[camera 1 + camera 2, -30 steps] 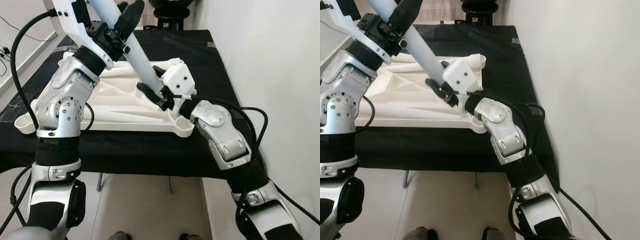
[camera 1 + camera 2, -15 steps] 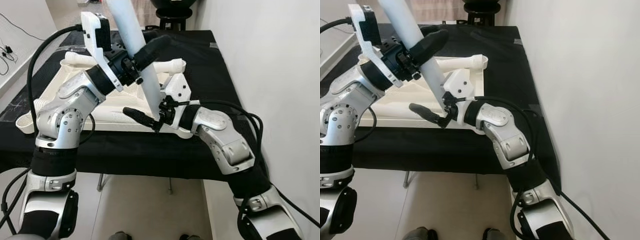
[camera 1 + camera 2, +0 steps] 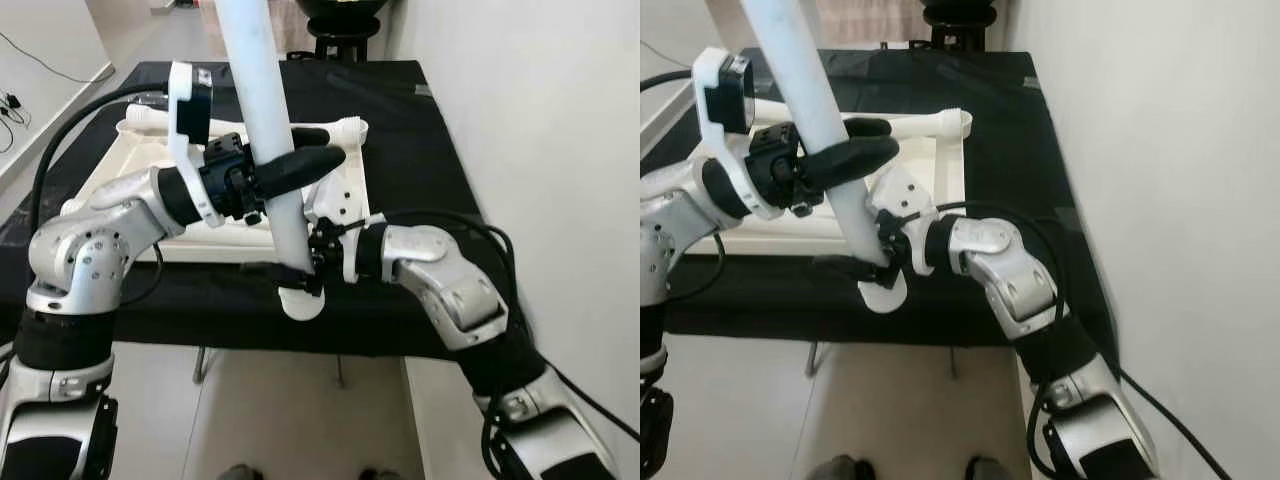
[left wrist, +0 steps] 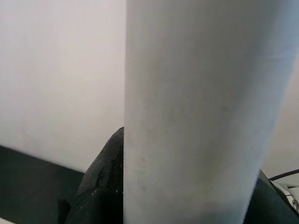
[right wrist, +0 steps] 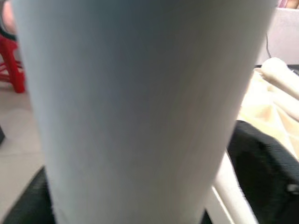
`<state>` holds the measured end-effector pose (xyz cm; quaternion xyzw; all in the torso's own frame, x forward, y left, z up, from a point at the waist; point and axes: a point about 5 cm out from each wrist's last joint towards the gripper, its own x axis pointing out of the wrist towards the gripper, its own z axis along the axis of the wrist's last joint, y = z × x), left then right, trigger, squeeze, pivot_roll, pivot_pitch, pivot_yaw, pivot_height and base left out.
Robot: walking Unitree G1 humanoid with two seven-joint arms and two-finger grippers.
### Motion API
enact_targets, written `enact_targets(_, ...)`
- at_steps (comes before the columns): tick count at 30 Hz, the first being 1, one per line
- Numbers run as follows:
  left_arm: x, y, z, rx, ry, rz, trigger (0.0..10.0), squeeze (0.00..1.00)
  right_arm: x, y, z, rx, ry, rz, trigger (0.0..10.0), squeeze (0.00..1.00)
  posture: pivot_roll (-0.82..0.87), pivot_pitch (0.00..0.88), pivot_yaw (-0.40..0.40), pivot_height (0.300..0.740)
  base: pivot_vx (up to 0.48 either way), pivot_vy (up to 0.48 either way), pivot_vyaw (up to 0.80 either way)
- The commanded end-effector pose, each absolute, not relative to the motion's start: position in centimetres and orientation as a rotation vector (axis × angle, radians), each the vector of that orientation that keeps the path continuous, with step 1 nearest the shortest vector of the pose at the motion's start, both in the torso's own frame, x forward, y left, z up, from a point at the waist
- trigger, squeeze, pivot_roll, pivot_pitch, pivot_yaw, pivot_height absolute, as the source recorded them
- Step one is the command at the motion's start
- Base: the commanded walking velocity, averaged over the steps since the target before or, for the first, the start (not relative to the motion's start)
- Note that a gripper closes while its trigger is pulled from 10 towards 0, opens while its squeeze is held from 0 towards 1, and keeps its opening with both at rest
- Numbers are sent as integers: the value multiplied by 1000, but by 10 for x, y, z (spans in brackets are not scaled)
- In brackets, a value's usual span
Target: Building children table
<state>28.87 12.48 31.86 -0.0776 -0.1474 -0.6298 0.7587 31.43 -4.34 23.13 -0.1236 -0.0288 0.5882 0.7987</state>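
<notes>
Between both hands (image 3: 290,175): table leg (image 3: 262,110).

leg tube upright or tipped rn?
Near upright, slightly tilted. The white leg tube is held by the left gripper mid-shaft and the right gripper near its bottom.

A black cloth (image 3: 420,140) covers the tabletop to its right and near edges, close beside a plain white wall (image 3: 540,120). A black stool (image 3: 345,35) stands beyond the far edge, pale floor tiles (image 3: 300,420) show below the near edge, and a red chair (image 5: 11,65) stands on the floor.
</notes>
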Motion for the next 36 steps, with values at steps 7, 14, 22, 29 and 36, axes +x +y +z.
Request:
enact_targets(7, 258, 88, 326, -166, -375, -1815, 0, 0, 317, -32, 217, -211, 69, 1251, 0, 0, -11, 122, -15, 740, 0, 0, 0)
enact_targets(14, 258, 88, 326, -169, -363, -1843, 0, 0, 317, -32, 220, -189, 38, 1253, 0, 0, -14, 116, -14, 740, 0, 0, 0)
enact_targets(22, 267, 90, 329, -212, -389, -1784, 9373, 1000, 319, -31, 225, -159, 19, 1229, 0, 0, -27, 113, -16, 740, 0, 0, 0)
enact_targets(29, 286, 103, 340, -269, -463, -1552, 10000, 1000, 330, -38, 231, -97, -9, 1113, 0, 0, -28, 105, -10, 740, 0, 0, 0)
enact_targets(36, 298, 141, 352, -279, -545, -1306, 10000, 1000, 341, -51, 233, -54, -25, 996, 0, 0, -22, 103, -12, 740, 0, 0, 0)
